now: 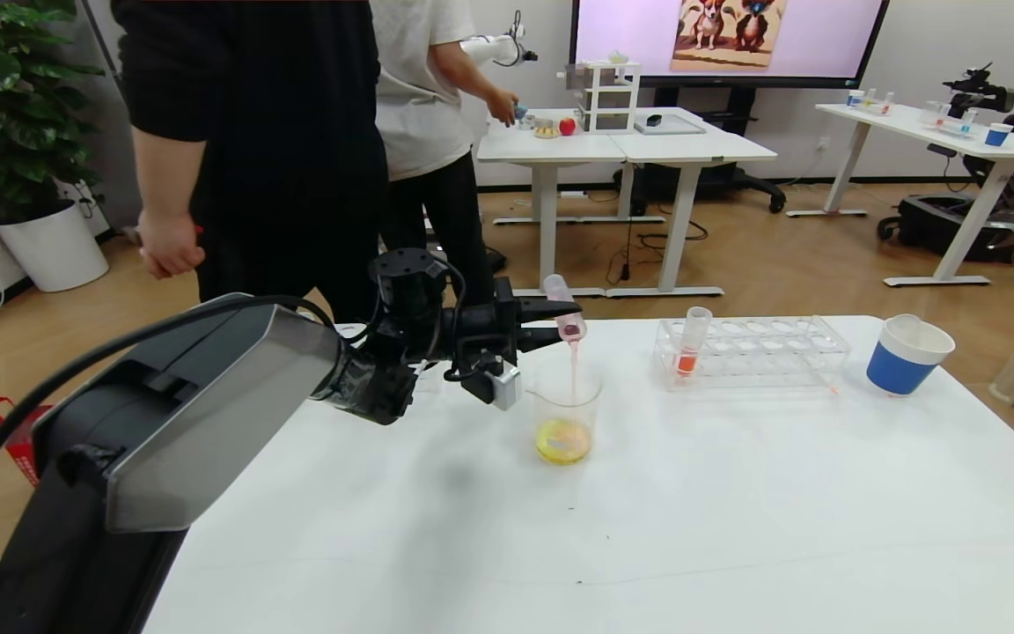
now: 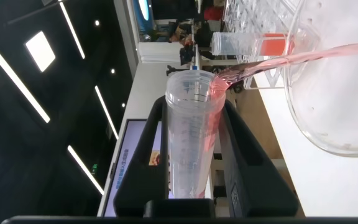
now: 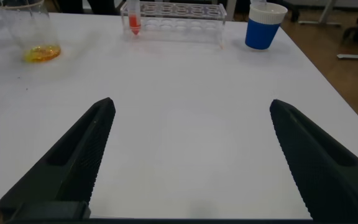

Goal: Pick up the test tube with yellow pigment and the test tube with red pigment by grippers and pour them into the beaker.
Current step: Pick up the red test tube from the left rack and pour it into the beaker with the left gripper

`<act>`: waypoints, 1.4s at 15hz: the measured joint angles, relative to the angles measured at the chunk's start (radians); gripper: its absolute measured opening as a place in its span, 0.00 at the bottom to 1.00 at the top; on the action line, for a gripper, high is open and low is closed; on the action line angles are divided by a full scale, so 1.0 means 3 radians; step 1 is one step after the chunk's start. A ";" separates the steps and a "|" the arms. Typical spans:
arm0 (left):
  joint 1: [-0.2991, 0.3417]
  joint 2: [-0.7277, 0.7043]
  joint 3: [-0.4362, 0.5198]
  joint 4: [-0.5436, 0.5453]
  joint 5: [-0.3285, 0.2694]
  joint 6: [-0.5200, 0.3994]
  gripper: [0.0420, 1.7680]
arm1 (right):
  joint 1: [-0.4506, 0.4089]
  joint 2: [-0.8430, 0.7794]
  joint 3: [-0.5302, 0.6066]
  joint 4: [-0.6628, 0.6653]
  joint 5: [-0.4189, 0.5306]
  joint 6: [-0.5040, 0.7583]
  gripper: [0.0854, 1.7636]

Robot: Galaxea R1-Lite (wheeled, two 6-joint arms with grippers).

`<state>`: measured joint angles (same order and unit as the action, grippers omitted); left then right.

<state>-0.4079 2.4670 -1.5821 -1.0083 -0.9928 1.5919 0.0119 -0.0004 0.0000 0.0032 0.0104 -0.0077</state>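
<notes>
A clear plastic rack [image 1: 758,350] is standing on the white table [image 1: 648,528] beyond and to the right of the beaker [image 1: 566,414], holding one upright tube with orange-red liquid [image 1: 692,343], and a single blue-and-white paper cup [image 1: 907,354] is sitting further right, tilted a little. Two people are standing behind the table's far left edge, close behind the left arm. The left gripper [image 1: 551,321] is reaching in over the beaker, its two black fingers clamping the test tube with red pigment [image 1: 565,308] around its slim clear body. The tube is tipping mouth-down, and a thin pinkish-red stream is falling from it into the beaker. The beaker, a wide clear glass cylinder, is resting on the table directly under the tube and is holding a shallow yellow pool at its bottom. The right gripper [image 3: 191,158] is hovering low over bare tabletop, well apart from the beaker, its ridged fingers spread wide with nothing between them.
</notes>
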 joint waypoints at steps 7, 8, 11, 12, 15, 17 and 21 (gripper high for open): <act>0.0027 -0.0028 0.0195 -0.0226 -0.0031 0.0242 0.27 | 0.0000 0.0000 0.0000 -0.0001 -0.0001 0.0001 0.98; 0.0026 -0.0028 0.0224 -0.0256 -0.0031 0.0242 0.27 | 0.0000 0.0000 0.0000 -0.0001 0.0000 0.0001 0.98; 0.0029 -0.0030 0.0258 -0.0267 -0.0031 0.0232 0.27 | 0.0000 0.0000 0.0000 0.0000 0.0000 0.0001 0.98; 0.0030 -0.0030 0.0260 -0.0266 -0.0031 0.0226 0.27 | 0.0000 0.0000 0.0000 0.0000 0.0000 0.0001 0.98; 0.0032 -0.0033 0.0263 -0.0268 -0.0037 0.0182 0.27 | 0.0000 0.0000 0.0000 0.0000 0.0000 0.0001 0.98; 0.0028 -0.0050 0.0256 -0.0276 -0.0013 -0.0009 0.27 | 0.0000 0.0000 0.0000 0.0000 0.0000 0.0001 0.98; -0.0019 -0.0118 0.0210 -0.0600 0.0479 -0.1076 0.27 | 0.0000 0.0000 0.0000 0.0000 -0.0001 0.0001 0.98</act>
<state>-0.4136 2.4317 -1.5191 -1.1883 -0.8491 1.2691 0.0119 -0.0004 0.0000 0.0032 0.0100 -0.0072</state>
